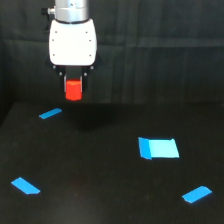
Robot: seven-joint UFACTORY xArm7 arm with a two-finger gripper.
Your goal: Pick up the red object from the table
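We saw the red object [73, 90] clamped between the jaws [73, 86] of the white gripper, hanging just under its body, lifted clear of the black surface [100, 190]. Blue tape pieces [158, 148] lay scattered on that surface, well below it.

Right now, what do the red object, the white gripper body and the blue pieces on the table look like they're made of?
The red object: probably plastic or foam, matte, evenly bright red-orange; too blurred to be sure.
The gripper body: smooth white shell, likely moulded plastic, with rounded corners and a soft sheen.
The blue pieces: flat, thin, likely tape stuck to the matte black table.
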